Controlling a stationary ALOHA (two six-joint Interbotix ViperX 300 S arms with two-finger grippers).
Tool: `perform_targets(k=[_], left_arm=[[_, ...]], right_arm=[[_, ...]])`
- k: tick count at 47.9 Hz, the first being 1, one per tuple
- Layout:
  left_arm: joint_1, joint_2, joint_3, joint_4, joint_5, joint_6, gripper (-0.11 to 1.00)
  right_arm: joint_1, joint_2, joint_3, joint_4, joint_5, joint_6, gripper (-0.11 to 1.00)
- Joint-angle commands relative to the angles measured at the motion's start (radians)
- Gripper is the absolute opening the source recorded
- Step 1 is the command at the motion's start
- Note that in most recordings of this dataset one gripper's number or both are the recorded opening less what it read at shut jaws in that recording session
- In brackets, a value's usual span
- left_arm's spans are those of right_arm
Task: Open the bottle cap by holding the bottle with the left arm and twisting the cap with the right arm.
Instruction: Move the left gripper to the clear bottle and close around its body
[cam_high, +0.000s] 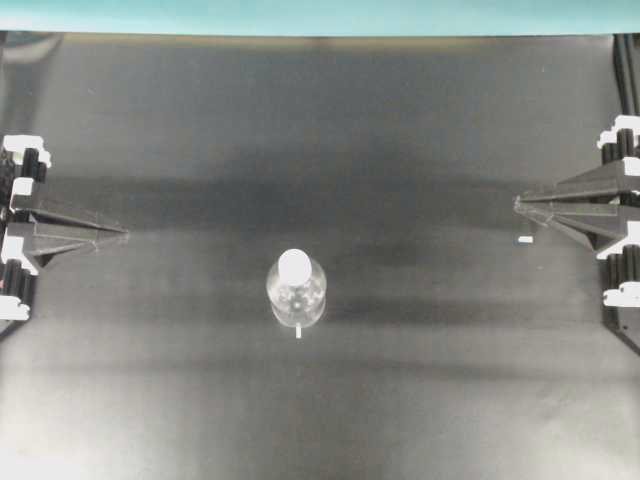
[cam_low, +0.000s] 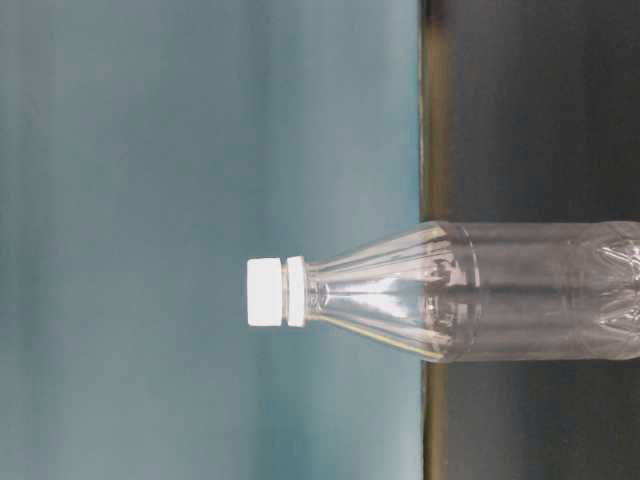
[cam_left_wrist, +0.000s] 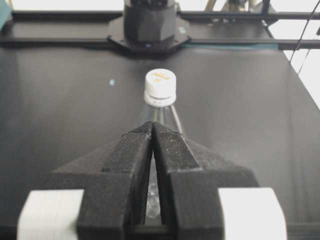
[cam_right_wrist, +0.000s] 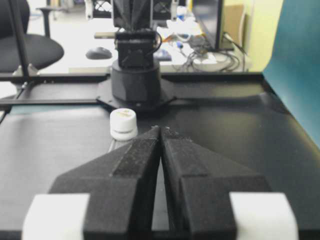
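The clear plastic bottle (cam_high: 297, 290) stands upright in the middle of the black table, with its white cap (cam_high: 296, 265) on. The table-level view, which is turned sideways, shows the bottle (cam_low: 480, 290) and the cap (cam_low: 265, 291) screwed on. My left gripper (cam_high: 125, 234) is at the left edge, shut and empty, well apart from the bottle. In the left wrist view its tips (cam_left_wrist: 153, 125) meet, with the cap (cam_left_wrist: 160, 82) straight beyond them. My right gripper (cam_high: 517, 203) is at the right edge, shut and empty. In the right wrist view its tips (cam_right_wrist: 160, 129) meet, and the cap (cam_right_wrist: 123, 121) shows beyond them to the left.
A tiny white scrap (cam_high: 525, 240) lies on the table just below my right gripper's tip. Another small white scrap (cam_high: 298, 332) lies just in front of the bottle. A teal backdrop (cam_high: 320, 15) runs along the far edge. Each wrist view shows the opposite arm's base (cam_left_wrist: 150, 25) (cam_right_wrist: 135, 75).
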Motion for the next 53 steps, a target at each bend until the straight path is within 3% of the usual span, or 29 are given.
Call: perform_targets(k=[1, 5, 9, 16, 26, 31, 38, 42, 53], left_arm=[[0.025, 0.015, -0.043, 0.043, -0.002, 0.000, 0.14], [0.025, 0.046, -0.075, 0.043, -0.011, -0.002, 0.21], [0.015, 0.091, -0.107, 0.043, -0.020, -0.003, 0.12], [0.009, 0.192, -0.175, 0.043, -0.028, -0.002, 0.11], [0.000, 0.334, -0.239, 0.043, -0.032, 0.025, 0.15], [-0.002, 0.393, -0.267, 0.043, -0.041, 0.029, 0.35], [-0.008, 0.468, -0.305, 0.043, -0.080, 0.014, 0.77], [-0.011, 0.502, -0.325, 0.044, -0.133, 0.003, 0.94], [-0.008, 0.603, -0.321, 0.043, -0.313, -0.020, 0.95]], right_arm=[[-0.003, 0.009, -0.011, 0.003, -0.005, 0.006, 0.03], [-0.003, 0.017, -0.026, 0.034, 0.048, 0.015, 0.01], [-0.005, 0.031, -0.054, 0.044, 0.143, 0.029, 0.00], [-0.005, 0.035, -0.095, 0.044, 0.272, 0.049, 0.00], [-0.006, 0.029, -0.110, 0.044, 0.311, 0.064, 0.00], [-0.006, 0.023, -0.124, 0.044, 0.318, 0.067, 0.00], [-0.011, 0.023, -0.126, 0.044, 0.321, 0.069, 0.00], [-0.011, 0.023, -0.126, 0.044, 0.322, 0.071, 0.00], [-0.011, 0.020, -0.126, 0.044, 0.324, 0.089, 0.00]])
